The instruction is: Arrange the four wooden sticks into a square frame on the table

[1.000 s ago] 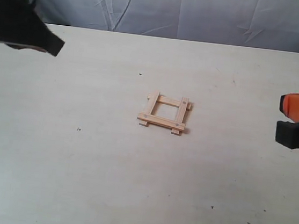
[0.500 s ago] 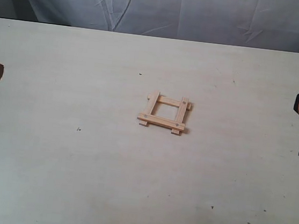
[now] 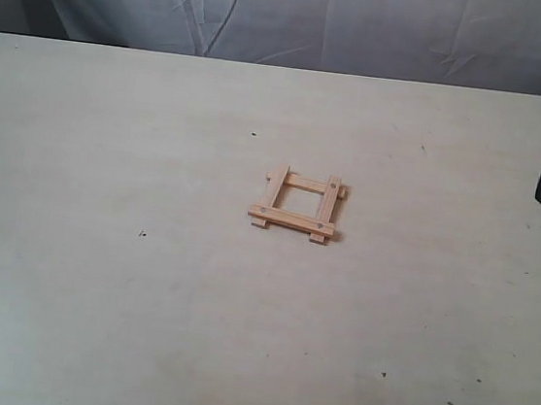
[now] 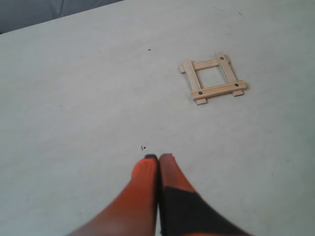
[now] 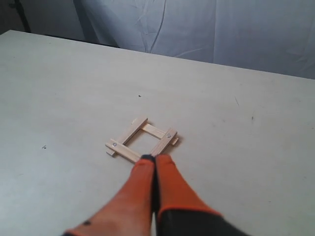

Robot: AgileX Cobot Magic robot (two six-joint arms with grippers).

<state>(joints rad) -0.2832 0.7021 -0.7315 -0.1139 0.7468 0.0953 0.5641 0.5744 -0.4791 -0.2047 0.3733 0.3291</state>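
Centrally on the table (image 3: 139, 324), the square frame (image 3: 297, 208) is seen lying flat, well apart from the left gripper (image 4: 158, 158) and the right gripper (image 5: 155, 157), both pinched closed and empty at opposite sides, with the right one judged slightly nearer.

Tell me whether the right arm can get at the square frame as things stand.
Likely yes: the square frame lies alone on the table, with nothing between it and the shut right tool.

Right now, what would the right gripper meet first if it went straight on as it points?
Probably the square frame, just beyond the right gripper in its wrist view; height above the table unclear.
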